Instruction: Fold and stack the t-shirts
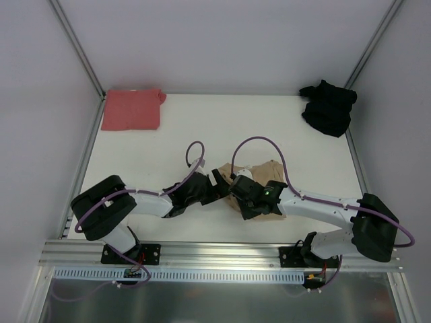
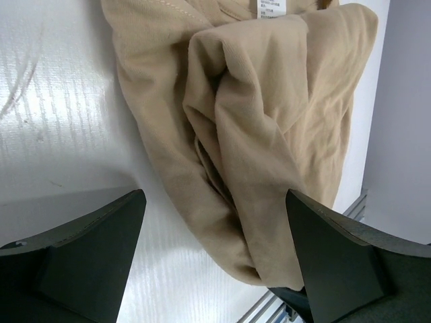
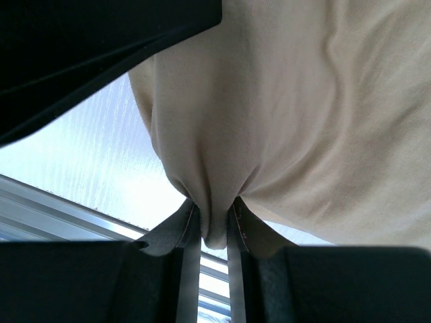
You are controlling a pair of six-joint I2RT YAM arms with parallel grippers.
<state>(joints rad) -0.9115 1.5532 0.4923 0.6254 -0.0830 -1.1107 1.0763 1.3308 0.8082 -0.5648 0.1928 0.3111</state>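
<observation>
Currently the right gripper (image 3: 212, 225) pinches the tan-beige t-shirt (image 2: 269, 121) while the left gripper (image 2: 215, 198) hangs spread over it.

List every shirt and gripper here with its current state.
tan t-shirt, bunched up, not folded
salmon-red t-shirt, folded, far left corner
black t-shirt, crumpled, far right corner
left gripper, open above the tan t-shirt
right gripper, shut on a fold of the tan t-shirt
</observation>
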